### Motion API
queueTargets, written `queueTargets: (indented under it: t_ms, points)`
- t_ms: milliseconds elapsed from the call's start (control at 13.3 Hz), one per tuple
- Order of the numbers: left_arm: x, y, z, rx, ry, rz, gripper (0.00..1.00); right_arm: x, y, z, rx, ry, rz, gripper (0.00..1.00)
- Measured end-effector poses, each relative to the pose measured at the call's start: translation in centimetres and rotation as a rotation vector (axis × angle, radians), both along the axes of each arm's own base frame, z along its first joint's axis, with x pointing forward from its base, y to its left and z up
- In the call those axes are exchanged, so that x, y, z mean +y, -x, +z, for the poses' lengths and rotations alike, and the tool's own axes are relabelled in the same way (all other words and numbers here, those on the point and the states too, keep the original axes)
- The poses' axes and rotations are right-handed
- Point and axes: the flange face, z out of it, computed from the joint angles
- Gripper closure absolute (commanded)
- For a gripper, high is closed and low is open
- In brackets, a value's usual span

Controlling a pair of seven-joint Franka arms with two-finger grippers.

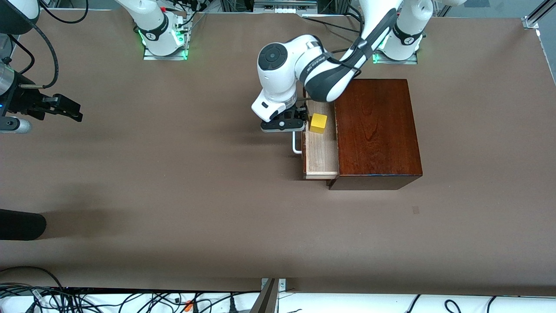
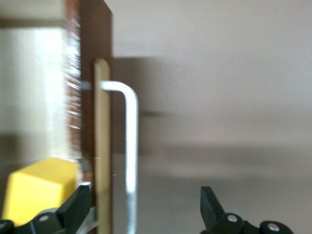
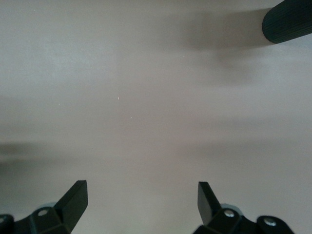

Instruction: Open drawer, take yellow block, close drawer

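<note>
The mahogany box (image 1: pixel 378 130) stands at the left arm's end of the table. Its drawer (image 1: pixel 321 152) is pulled out toward the right arm's end, with the white bar handle (image 1: pixel 296 145) on its dark front. The yellow block (image 1: pixel 318 123) sits in the drawer tray. My left gripper (image 1: pixel 290 125) is open over the drawer front beside the block. In the left wrist view the gripper (image 2: pixel 144 200) straddles the drawer front (image 2: pixel 102 146) and handle (image 2: pixel 129 146), with the yellow block (image 2: pixel 41 190) just outside one finger. My right gripper (image 1: pixel 67 108) waits, open and empty, above bare table (image 3: pixel 141 192).
A black cylindrical object (image 1: pixel 21 224) juts in over the table edge at the right arm's end, nearer to the front camera; it also shows in the right wrist view (image 3: pixel 287 22). Cables lie along the table's near edge.
</note>
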Motion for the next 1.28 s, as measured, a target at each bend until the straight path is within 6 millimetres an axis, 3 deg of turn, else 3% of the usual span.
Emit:
queueTargets:
  t_ms: [225,375,601,826,976,1051,1276]
  points:
    - [2.4,-1.9,7.5,0.009,-0.044,-0.025,0.0,0.0,0.0,0.0,0.0,0.0,0.0,0.0]
    - [6.4,-4.0,12.0,0.043,-0.043,-0.04,0.0,0.0,0.0,0.0,-0.001,0.0,0.0,0.0]
    - [14.9,-8.0,16.5,0.104,0.007,-0.104,0.0,0.3,-0.1,0.0,-0.003,-0.001,0.005,0.0]
    - [24.9,-11.3,19.6,0.155,0.066,-0.173,0.0,1.9,-0.2,-0.3,-0.005,-0.002,0.029,0.0]
    - [30.6,-12.5,20.8,0.166,0.084,-0.191,0.0,4.6,-0.3,-0.8,0.0,-0.004,0.009,0.0]
    - [32.7,-12.8,21.2,0.171,0.087,-0.182,0.0,7.0,-0.2,-1.2,0.005,-0.001,-0.019,0.0]
    - [36.6,-13.0,22.4,0.17,0.087,-0.176,0.0,14.4,0.6,-2.6,0.017,0.016,-0.135,0.0]
